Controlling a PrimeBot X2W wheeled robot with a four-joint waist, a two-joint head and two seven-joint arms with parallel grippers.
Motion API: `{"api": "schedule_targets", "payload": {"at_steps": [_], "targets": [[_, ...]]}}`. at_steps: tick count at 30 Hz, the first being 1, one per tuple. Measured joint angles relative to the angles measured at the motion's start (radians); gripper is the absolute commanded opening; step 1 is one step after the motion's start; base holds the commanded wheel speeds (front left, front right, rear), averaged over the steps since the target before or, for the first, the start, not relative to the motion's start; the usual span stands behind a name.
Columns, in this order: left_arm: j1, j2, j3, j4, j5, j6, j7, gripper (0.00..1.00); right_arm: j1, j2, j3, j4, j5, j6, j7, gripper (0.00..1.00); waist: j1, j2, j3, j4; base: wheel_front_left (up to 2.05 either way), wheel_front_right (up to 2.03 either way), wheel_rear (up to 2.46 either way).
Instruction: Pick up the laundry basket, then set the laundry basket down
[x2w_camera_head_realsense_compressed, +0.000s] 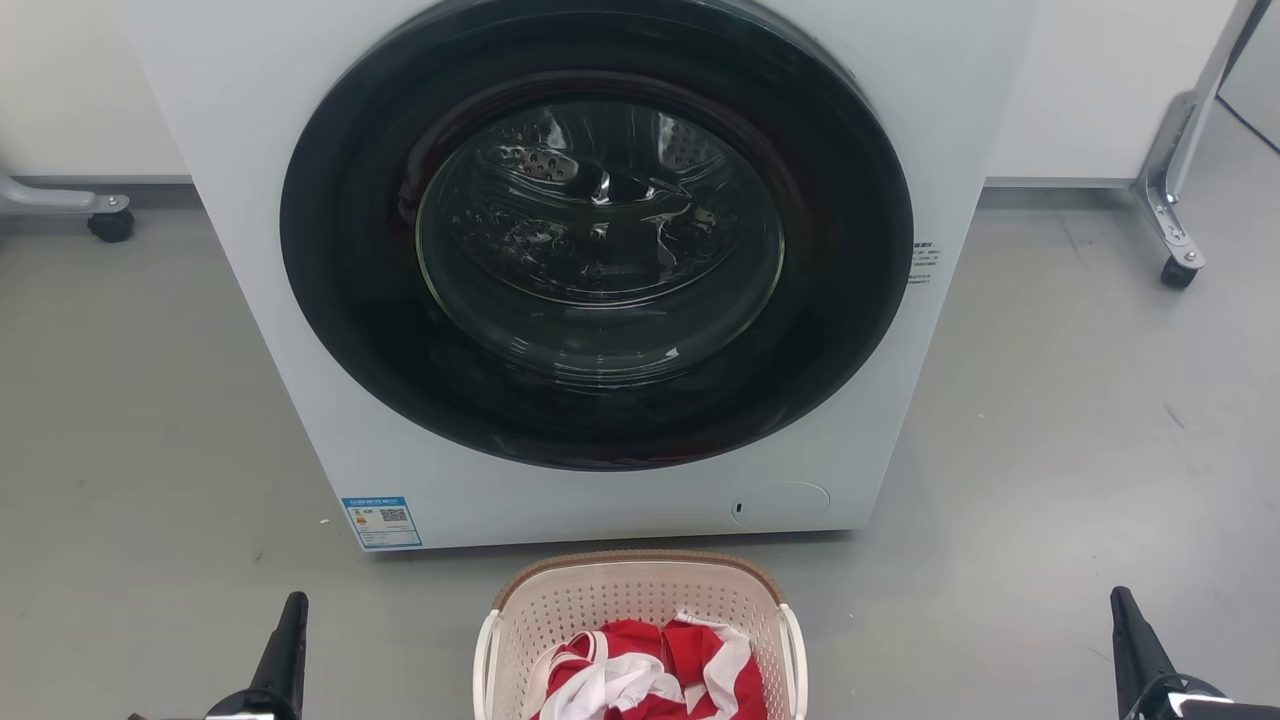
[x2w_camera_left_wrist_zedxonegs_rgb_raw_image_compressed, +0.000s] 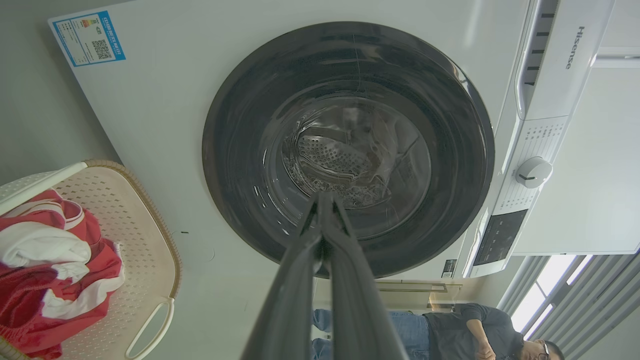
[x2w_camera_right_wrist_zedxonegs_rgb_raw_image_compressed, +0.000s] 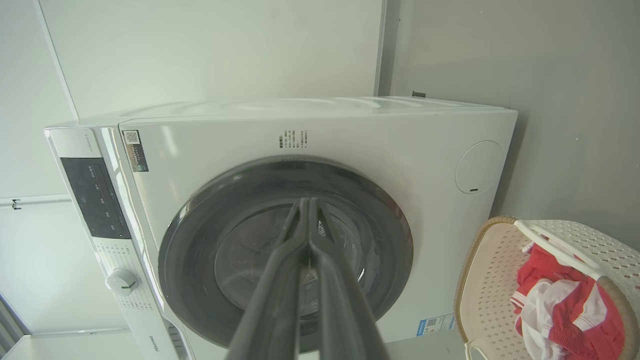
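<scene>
The laundry basket (x2w_camera_head_realsense_compressed: 640, 600) stands on the grey floor at the bottom centre of the head view, just in front of the washing machine. It is cream-white and perforated, with a brown woven-look rim and white side handles, and holds red and white clothes (x2w_camera_head_realsense_compressed: 650, 675). The same laundry basket (x2w_camera_left_wrist_zedxonegs_rgb_raw_image_compressed: 145, 250) lies at the lower left of the left wrist view, and the laundry basket (x2w_camera_right_wrist_zedxonegs_rgb_raw_image_compressed: 492, 290) at the lower right of the right wrist view. My left gripper (x2w_camera_head_realsense_compressed: 292, 612) is well left of it, my right gripper (x2w_camera_head_realsense_compressed: 1122, 608) well right. Both are shut on nothing: left gripper (x2w_camera_left_wrist_zedxonegs_rgb_raw_image_compressed: 324, 200), right gripper (x2w_camera_right_wrist_zedxonegs_rgb_raw_image_compressed: 306, 205).
A white front-loading washing machine (x2w_camera_head_realsense_compressed: 330, 400) with a closed dark round door (x2w_camera_head_realsense_compressed: 600, 230) stands close behind the basket. Wheeled metal frame legs (x2w_camera_head_realsense_compressed: 1175, 245) stand at the far right and a caster (x2w_camera_head_realsense_compressed: 110, 222) at the far left. A person (x2w_camera_left_wrist_zedxonegs_rgb_raw_image_compressed: 470, 332) stands beyond the machine.
</scene>
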Motion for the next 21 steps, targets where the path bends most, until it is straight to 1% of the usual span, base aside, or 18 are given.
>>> {"api": "schedule_targets", "payload": {"at_steps": [21], "targets": [[0.0, 0.0, 0.0, 0.0, 0.0, 0.0, 0.0, 0.0, 0.0, 0.0, 0.0, 0.0, 0.001, 0.0, 0.0, 0.0, 0.0, 0.0, 0.0, 0.0, 0.0, 0.0, 0.0]]}}
